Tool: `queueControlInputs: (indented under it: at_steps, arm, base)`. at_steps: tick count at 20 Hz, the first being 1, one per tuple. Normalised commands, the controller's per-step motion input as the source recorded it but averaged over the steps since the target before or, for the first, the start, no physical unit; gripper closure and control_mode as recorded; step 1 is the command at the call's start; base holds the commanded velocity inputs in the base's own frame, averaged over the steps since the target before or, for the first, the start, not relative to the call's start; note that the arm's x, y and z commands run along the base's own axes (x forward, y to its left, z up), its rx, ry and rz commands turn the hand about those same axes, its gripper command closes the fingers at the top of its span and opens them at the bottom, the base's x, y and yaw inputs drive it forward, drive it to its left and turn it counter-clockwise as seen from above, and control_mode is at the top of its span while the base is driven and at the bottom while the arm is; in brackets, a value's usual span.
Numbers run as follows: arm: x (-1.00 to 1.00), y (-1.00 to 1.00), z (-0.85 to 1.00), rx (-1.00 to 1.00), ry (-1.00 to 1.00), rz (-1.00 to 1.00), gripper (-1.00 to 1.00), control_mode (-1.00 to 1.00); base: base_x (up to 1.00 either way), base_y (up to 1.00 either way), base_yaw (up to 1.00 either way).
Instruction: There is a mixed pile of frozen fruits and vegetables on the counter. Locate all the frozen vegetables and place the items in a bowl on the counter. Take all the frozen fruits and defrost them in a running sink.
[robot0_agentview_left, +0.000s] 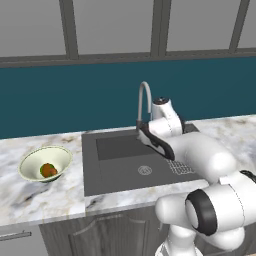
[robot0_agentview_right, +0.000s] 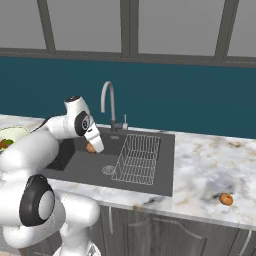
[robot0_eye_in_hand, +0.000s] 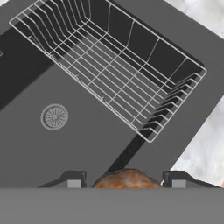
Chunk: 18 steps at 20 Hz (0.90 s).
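Veined white marble counter (robot0_agentview_right: 210, 165) surrounds a dark matte sink (robot0_agentview_left: 120, 165) with a round metal drain (robot0_eye_in_hand: 54, 117), a thin wire rack (robot0_eye_in_hand: 118, 65) and a curved silver faucet (robot0_agentview_right: 107, 100). Above the basin, the gripper (robot0_eye_in_hand: 127, 181) pinches a round, mottled orange fruit (robot0_eye_in_hand: 127, 179) between its dark fingers (only the top shows). Another orange piece (robot0_agentview_right: 226, 199) lies on the marble right of the sink. Left of it, the shallow cream-green bowl (robot0_agentview_left: 35, 160) holds blurred green and brown-orange bits.

sink (robot0_eye_in_hand: 39, 144): open floor around the drain (robot0_eye_in_hand: 54, 117)
rack (robot0_eye_in_hand: 113, 65): takes up the basin's right part
faucet (robot0_agentview_right: 108, 102): rises at the back rim
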Motion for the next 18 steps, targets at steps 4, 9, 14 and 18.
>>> queueControlInputs:
  at_steps: [4, 9, 14, 18]
  arm:
    - [0.29, 0.38, -0.02, 0.00, 0.04, 0.09, 1.00, -1.00]
    - [0.37, 0.24, -0.12, 0.00, 0.08, 0.05, 1.00, -1.00]
    - [0.37, 0.20, -0.20, 0.00, 0.05, 0.04, 1.00, -1.00]
    - [0.28, 0.13, -0.24, 0.00, 0.00, 0.03, 1.00, -1.00]
  base:
    - [0.00, 0.00, 0.00]
    - [0.00, 0.00, 0.00]
    - [0.00, 0.00, 0.00]
    - [0.00, 0.00, 0.00]
